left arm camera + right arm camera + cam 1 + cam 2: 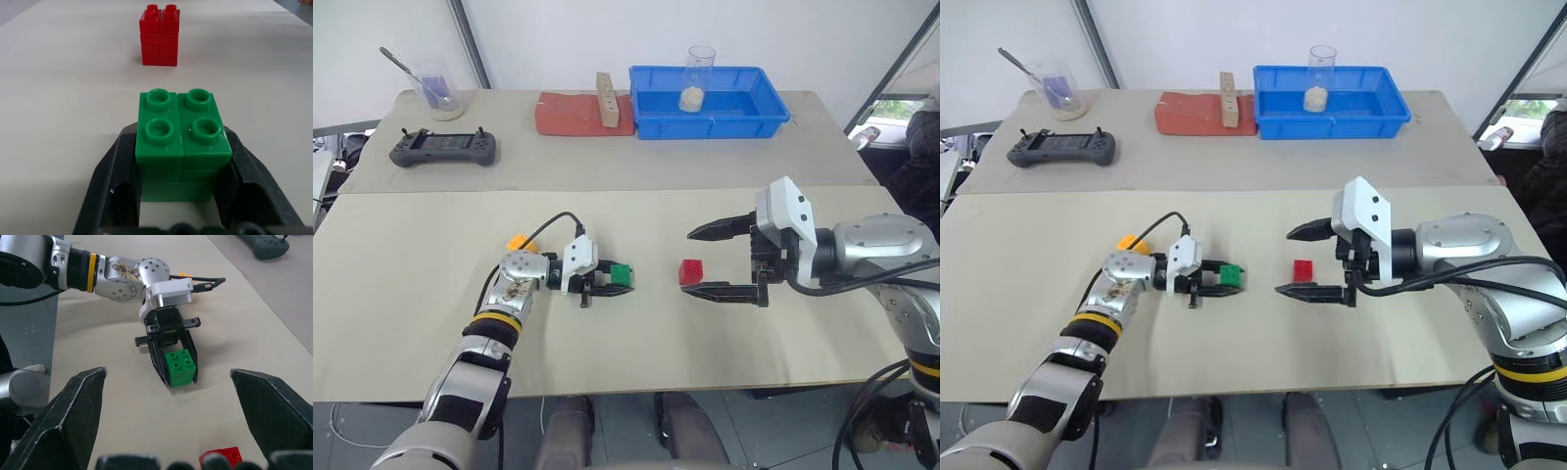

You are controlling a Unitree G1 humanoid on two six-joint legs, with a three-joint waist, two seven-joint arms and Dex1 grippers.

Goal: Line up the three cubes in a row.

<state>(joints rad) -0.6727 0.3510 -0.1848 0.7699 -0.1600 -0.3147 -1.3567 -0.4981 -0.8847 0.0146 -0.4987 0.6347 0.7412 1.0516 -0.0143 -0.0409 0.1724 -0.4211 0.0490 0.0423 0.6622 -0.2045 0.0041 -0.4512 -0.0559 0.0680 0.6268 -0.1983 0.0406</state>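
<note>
Gripping green cube point(182, 142), left claw point(607, 284) clamped on its sides, low on counter point(411, 294). Red cube point(691, 271) just right, below wide-open right claw point(710, 261) fingers, unheld. Orange-yellow cube point(517, 241) behind left wrist, partly hidden, probably resting. Set green down square, level with red.

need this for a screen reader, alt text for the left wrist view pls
The left gripper is shut on a green cube, studs up, on a pale table. A red cube stands further ahead on the table, apart from the green one.
</note>
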